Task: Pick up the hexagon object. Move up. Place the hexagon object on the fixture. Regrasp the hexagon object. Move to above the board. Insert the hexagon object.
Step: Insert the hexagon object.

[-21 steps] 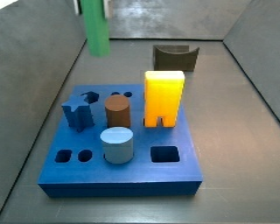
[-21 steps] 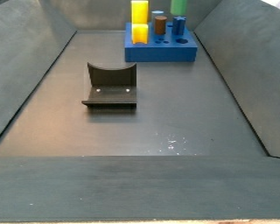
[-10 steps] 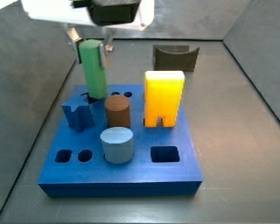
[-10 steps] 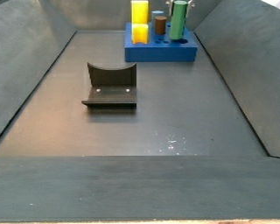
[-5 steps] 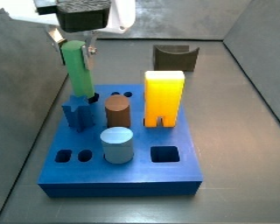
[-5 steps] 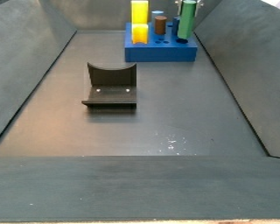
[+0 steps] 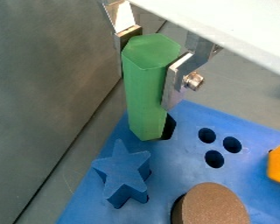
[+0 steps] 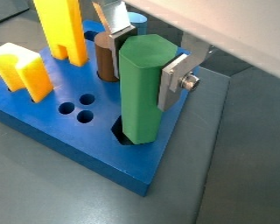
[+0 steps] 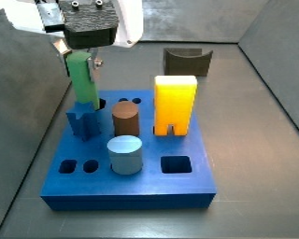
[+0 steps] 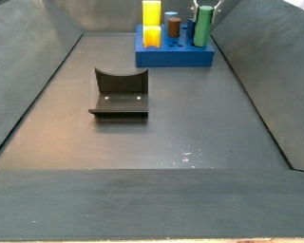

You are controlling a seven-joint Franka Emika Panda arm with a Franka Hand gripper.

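My gripper (image 9: 81,58) is shut on the green hexagon object (image 9: 82,82), which stands upright with its lower end at or in a dark hole (image 7: 167,129) at the blue board's (image 9: 152,189) far left corner. In both wrist views the silver fingers (image 7: 177,77) (image 8: 174,79) press its two sides and its foot (image 8: 133,131) meets the hole. The hexagon object also shows in a side view (image 10: 204,24). The dark fixture (image 10: 121,93) stands apart from the board, empty.
On the board stand a blue star (image 9: 81,122), a brown cylinder (image 9: 126,119), a light-blue cylinder (image 9: 124,154) and a tall yellow block (image 9: 175,103). Grey walls (image 9: 40,84) enclose the floor.
The gripper has come down with the hexagon object and shifted left over the board; the object's lower end now meets the corner hole.
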